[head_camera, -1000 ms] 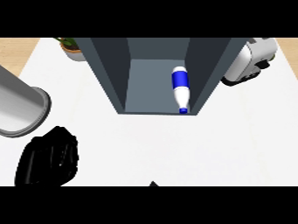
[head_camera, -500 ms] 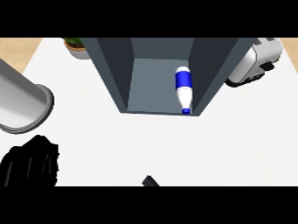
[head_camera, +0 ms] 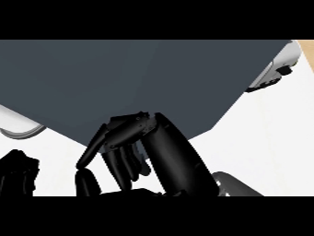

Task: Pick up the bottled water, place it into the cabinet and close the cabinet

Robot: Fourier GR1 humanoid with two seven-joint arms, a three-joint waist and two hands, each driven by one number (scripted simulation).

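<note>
The dark grey cabinet door (head_camera: 132,78) fills the upper part of the head view and hides the cabinet's inside, so the bottled water is out of sight. My right hand (head_camera: 176,156) rises from the lower middle edge. Its fingers (head_camera: 122,133) are curled at the door's lower edge. My left hand (head_camera: 9,177) shows at the lower left with its fingers relaxed and pointing up, apart from the cabinet. A separate grey cylinder (head_camera: 13,122) shows just above it, partly behind the door.
A white appliance (head_camera: 282,64) stands at the upper right, beside the cabinet. The white counter (head_camera: 282,138) shows to the right of my right hand. The counter's edge and wooden floor appear at the far upper right and lower left.
The cabinet was open with the bottle lying inside. The grey door now covers it, and my right hand has come up from the lower edge to the door.
</note>
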